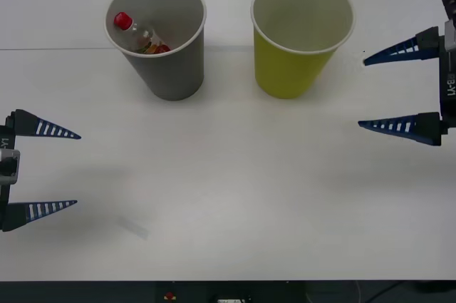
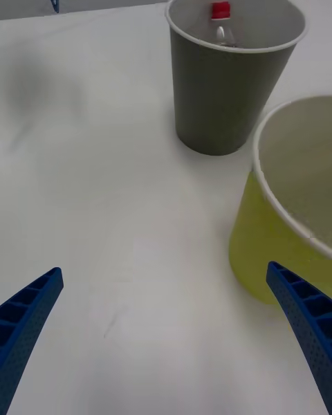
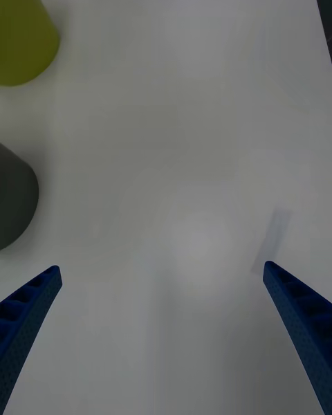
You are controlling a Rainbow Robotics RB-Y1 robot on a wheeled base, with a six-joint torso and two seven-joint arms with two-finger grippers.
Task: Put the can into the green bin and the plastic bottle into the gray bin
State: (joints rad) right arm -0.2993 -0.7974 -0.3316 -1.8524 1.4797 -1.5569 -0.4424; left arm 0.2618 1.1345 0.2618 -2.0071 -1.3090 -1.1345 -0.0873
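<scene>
- White table (image 1: 228, 196) fills the scene from the front camera, with a faint seam line running across it behind the two bins.
- The gray bin (image 1: 167, 60) stands upright on the robot's left side of the table, toward the far edge.
- The plastic bottle (image 1: 139, 36) lies tilted inside the gray bin, leaning against the inner wall with its red cap uppermost and its orange-red label lower down; from the right wrist camera the cap shows just below the bin's white rim.
- The green bin (image 1: 296, 60) stands upright just beside the gray bin, on the robot's right of it, the two apart and not touching. Its pale inside shows nothing in it as far as the front camera sees; the very bottom cannot be made out.
- The left gripper (image 1: 60, 169) hovers at the table's left edge, nearer the robot than the bins, its blue ribbed fingers spread wide and holding nothing.
- The right gripper (image 1: 381, 89) hovers at the table's right edge, level with the green bin and pointing toward it, fingers likewise spread wide apart and holding nothing.
</scene>
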